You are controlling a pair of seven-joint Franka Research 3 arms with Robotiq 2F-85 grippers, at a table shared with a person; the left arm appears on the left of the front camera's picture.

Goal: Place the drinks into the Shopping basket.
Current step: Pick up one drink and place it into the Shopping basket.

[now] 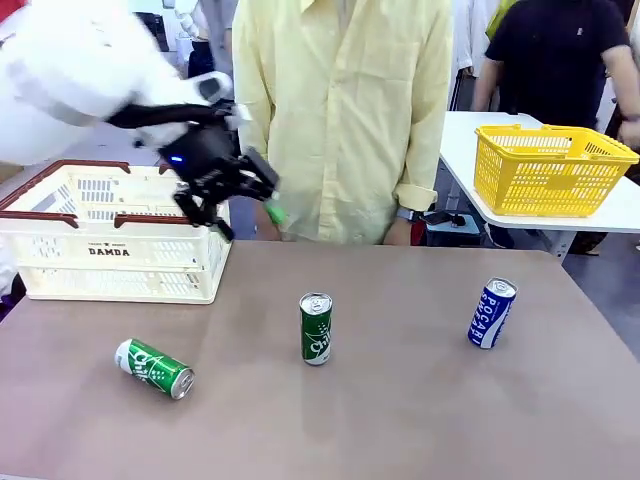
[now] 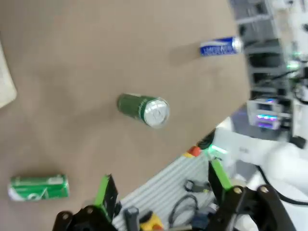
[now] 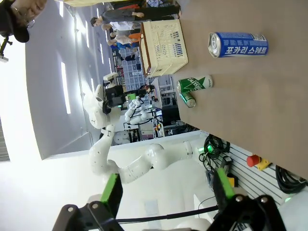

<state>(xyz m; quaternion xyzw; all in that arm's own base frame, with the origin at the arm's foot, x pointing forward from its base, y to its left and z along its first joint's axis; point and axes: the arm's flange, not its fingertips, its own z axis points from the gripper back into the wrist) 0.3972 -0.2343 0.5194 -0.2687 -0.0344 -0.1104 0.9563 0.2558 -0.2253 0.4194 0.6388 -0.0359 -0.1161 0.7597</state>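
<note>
Three drinks are on the brown table: a green can [image 1: 153, 368] lying on its side at front left, a green can [image 1: 316, 328] upright in the middle, and a blue-and-white POCARI can [image 1: 492, 313] upright at the right. The cream Shopping basket [image 1: 110, 262] stands at back left. My left gripper [image 1: 248, 218] hangs open and holds nothing, above the basket's right end. From its wrist I see the upright green can [image 2: 143, 108], the lying one [image 2: 38, 187] and the blue can [image 2: 220, 47] beyond my left gripper [image 2: 162, 185]. My right gripper [image 3: 167, 187] is open, far from the blue can [image 3: 238, 44].
A person in a yellow shirt [image 1: 345, 110] stands at the table's far edge, just right of the basket. A yellow mesh basket [image 1: 550, 170] sits on a separate white table at back right. Bare tabletop lies between the cans.
</note>
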